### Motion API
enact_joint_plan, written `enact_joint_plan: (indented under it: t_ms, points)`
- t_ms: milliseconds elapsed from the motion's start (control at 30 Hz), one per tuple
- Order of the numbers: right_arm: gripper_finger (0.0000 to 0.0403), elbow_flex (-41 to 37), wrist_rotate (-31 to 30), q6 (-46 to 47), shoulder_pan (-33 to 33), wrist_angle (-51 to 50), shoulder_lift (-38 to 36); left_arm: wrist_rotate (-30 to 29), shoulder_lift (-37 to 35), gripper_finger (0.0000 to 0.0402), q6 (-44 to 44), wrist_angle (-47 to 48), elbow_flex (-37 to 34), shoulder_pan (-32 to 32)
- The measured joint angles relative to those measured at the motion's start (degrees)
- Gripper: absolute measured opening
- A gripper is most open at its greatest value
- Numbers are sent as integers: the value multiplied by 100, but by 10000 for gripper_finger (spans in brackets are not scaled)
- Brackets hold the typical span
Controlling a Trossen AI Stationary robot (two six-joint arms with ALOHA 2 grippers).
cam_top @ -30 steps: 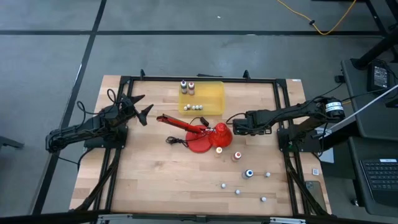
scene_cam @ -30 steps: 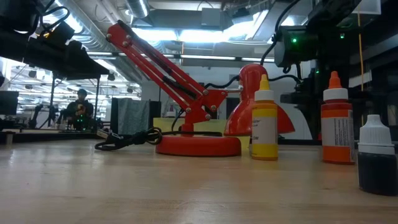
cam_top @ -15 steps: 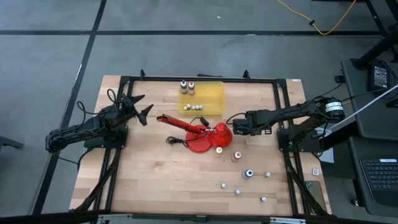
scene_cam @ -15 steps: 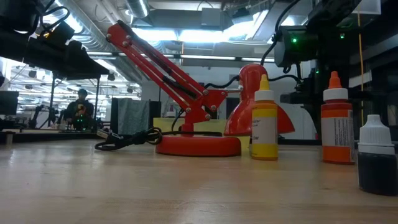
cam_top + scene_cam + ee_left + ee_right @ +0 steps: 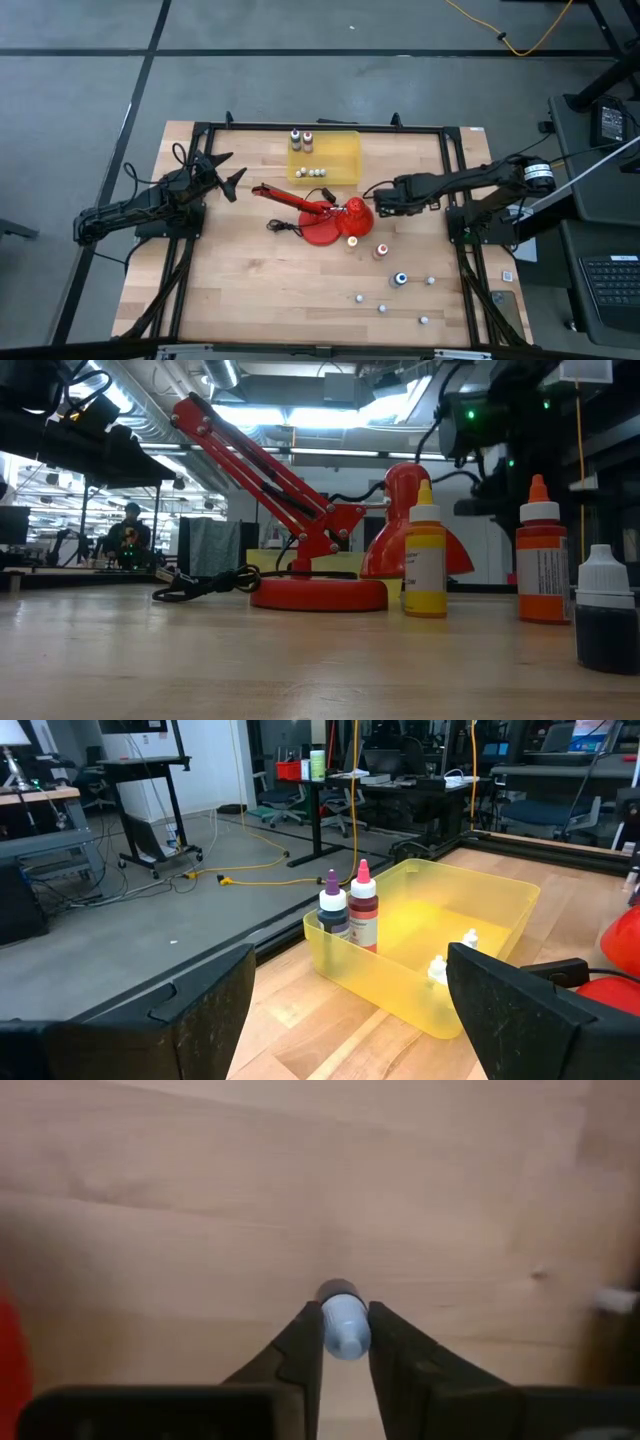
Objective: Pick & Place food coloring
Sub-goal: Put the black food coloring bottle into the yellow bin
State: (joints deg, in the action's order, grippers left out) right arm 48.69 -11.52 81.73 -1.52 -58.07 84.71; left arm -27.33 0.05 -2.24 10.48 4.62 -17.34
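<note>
High view first, from the left side across: the left gripper (image 5: 228, 172) hovers over the worktop (image 5: 240, 280) with its fingers spread wide and nothing between them. Ahead of those fingers, in the left wrist view, sits the yellow bin (image 5: 480, 900), already holding a purple bottle (image 5: 332, 906) and a dark red bottle (image 5: 362, 916), both upright in one corner.

Further right stands the red desk lamp (image 5: 325, 215), and just past its shade the right gripper (image 5: 378, 203) hangs low. In the right wrist view its fingers (image 5: 300, 1342) are closed on a small pale blue cap (image 5: 345, 1327), pinched from both sides, the piece's long axis pointing away from the fingers toward the wood below. I cannot tell whether a bottle hangs under it.

Nearer the front edge from those fingers, well apart from the bin, wait the yellow bottle (image 5: 425, 552), the orange bottle (image 5: 541, 554) and the blue bottle (image 5: 601, 610), all upright. The bin lies behind the lamp, to the back left of the right fingers, so I'd judge the carry must keep clear of the lamp; the right arm is the nearer one to these bottles.
</note>
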Motion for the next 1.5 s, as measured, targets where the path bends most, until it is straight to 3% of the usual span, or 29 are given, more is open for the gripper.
enact_joint_plan:
  t_ms: [400, 633, 867, 1200, 1500]
  points:
    - [71, 1285, -368, -1830, -72, -1547, -166, 0, -2, 319, 0, 0, 0, -2]
    - [68, 2475, -646, -3016, -184, -2294, -168, 0, -1, 319, 0, 0, -1, 0]
    - [69, 3729, -648, -4280, -711, -2506, -80, -1, -2, 319, 0, 0, 0, -1]
    - [65, 5669, -624, -6204, -1692, -2771, 791, 0, -1, 319, 1, 0, -1, -2]
    - [65, 7374, -147, -7583, -2210, -2756, 1967, 0, -2, 319, 0, 0, -2, 0]
